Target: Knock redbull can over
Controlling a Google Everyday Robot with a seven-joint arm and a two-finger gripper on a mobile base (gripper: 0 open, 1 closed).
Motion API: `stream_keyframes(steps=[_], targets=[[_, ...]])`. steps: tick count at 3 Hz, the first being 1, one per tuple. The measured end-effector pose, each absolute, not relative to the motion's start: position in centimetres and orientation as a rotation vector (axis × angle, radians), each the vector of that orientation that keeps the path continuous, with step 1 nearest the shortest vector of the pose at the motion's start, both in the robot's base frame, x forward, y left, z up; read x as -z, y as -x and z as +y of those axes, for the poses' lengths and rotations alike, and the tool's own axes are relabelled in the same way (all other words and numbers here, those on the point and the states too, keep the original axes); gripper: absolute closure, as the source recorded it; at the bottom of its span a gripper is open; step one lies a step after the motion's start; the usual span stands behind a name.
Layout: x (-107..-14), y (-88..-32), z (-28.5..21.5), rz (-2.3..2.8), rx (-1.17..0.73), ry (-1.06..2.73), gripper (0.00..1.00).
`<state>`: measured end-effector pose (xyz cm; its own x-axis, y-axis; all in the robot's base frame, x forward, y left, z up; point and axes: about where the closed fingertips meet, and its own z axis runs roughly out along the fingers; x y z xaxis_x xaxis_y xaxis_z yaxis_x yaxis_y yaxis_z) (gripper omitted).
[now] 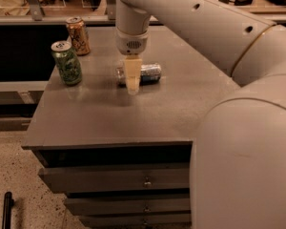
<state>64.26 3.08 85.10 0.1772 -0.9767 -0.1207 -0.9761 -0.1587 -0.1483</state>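
The redbull can (148, 73) lies on its side on the grey table top (109, 113), near the middle, with silver and blue panels showing. My gripper (132, 87) hangs from the white arm straight down in front of the can, its cream fingers covering the can's left part. The fingertips sit just above the table surface.
A wide green patterned can (66, 62) stands upright at the table's left edge. An orange-brown can (78, 35) stands upright behind it at the back left. Drawers (119, 178) run below the table's front edge. A dark rod (7, 209) lies on the floor at bottom left.
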Motion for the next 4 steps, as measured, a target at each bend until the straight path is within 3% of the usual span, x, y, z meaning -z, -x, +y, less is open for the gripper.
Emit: stream_keyframes(steps=[2, 3, 4], targets=[[-87.0, -64.4, -0.3, 1.833, -0.061, 2.192, 0.0], [-89.0, -63.1, -6.4, 1.788, -0.044, 2.056, 0.0], [-89.0, -63.1, -6.4, 1.788, -0.044, 2.056, 0.0]])
